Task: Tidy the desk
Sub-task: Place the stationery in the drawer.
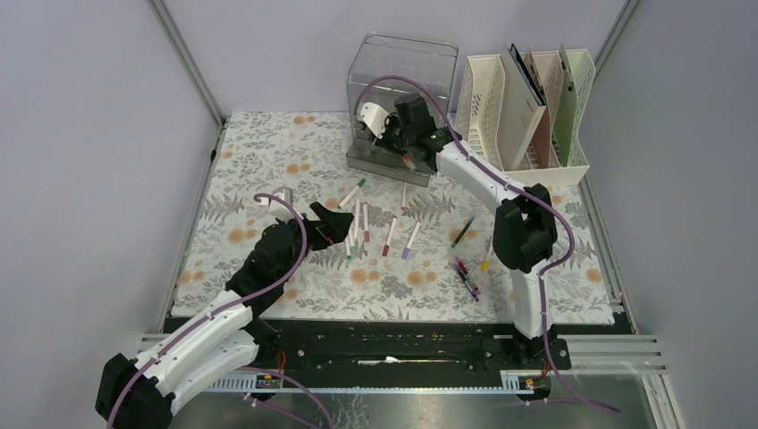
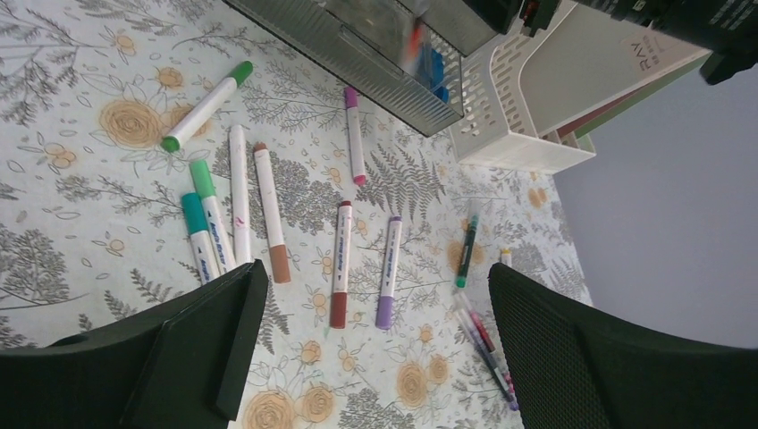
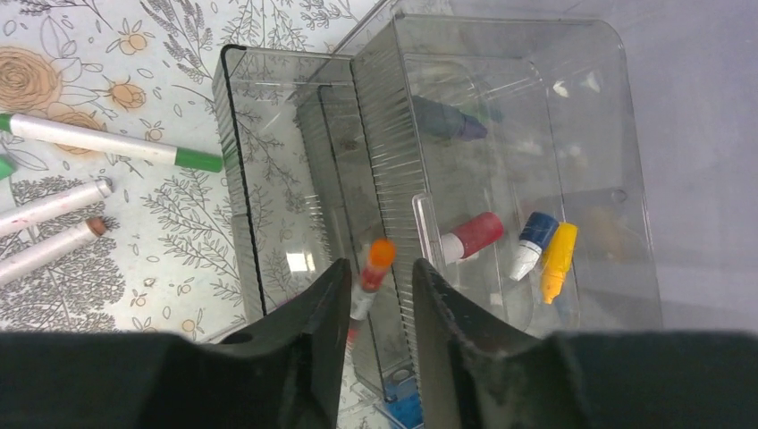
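Left arm (image 1: 214, 332) and right arm (image 1: 478, 174): white link shells, bulky black joint housings, small green light near the right wrist. Purple cable (image 1: 400, 82) looped along each arm from base to wrist. Left gripper (image 2: 375, 286): broad matte-black fingers (image 2: 590, 357), finely dotted inner face. Right gripper (image 3: 382, 268): same black, smoother, slightly glossy, tapered tips.

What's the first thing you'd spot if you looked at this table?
The colourful markers scattered across the middle of the flowery desk catch the eye first. At the back, the right end effector hovers over a clear plastic box, with an orange-capped marker between its parted fingers. To the right of that box stands a pale file rack.
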Available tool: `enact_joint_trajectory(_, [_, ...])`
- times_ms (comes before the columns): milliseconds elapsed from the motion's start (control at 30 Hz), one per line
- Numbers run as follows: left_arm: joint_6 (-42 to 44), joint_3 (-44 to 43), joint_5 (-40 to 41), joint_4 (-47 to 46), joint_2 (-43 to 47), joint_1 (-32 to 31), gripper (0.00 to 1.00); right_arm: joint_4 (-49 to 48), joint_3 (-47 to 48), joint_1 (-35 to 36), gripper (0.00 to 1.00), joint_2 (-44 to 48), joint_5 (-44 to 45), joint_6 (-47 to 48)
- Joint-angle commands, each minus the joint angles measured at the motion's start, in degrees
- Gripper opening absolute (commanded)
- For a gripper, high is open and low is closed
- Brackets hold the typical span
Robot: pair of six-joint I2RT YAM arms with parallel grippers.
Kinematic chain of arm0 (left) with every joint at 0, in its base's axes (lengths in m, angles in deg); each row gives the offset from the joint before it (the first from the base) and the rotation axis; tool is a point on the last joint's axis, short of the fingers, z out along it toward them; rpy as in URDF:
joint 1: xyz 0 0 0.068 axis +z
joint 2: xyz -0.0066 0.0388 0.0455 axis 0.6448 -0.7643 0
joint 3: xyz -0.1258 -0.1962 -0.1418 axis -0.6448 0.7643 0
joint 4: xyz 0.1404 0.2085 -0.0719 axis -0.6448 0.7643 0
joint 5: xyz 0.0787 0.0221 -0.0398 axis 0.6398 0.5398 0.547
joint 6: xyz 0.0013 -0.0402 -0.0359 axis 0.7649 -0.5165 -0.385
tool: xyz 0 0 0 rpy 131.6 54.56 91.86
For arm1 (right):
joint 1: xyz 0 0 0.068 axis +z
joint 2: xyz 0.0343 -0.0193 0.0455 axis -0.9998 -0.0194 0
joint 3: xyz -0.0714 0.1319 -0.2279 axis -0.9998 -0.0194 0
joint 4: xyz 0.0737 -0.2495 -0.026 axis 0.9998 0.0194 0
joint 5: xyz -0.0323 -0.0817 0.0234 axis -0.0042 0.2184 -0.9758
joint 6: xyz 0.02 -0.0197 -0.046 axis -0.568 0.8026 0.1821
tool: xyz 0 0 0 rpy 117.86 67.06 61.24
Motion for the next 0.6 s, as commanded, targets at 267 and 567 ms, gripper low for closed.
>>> enact_joint_trajectory(267, [-10.8,4.2,-1.2,-8.5,3.1,0.3,0.99,-2.0,-3.9,0.4,0.59,4.0,-1.9,-6.8])
enact_joint_trajectory(567, [-14.2,6.5,-5.4,-15.3,0.6,0.3,0.99,11.1,-10.9,-2.1,0.76,18.3,-24.3,-20.5])
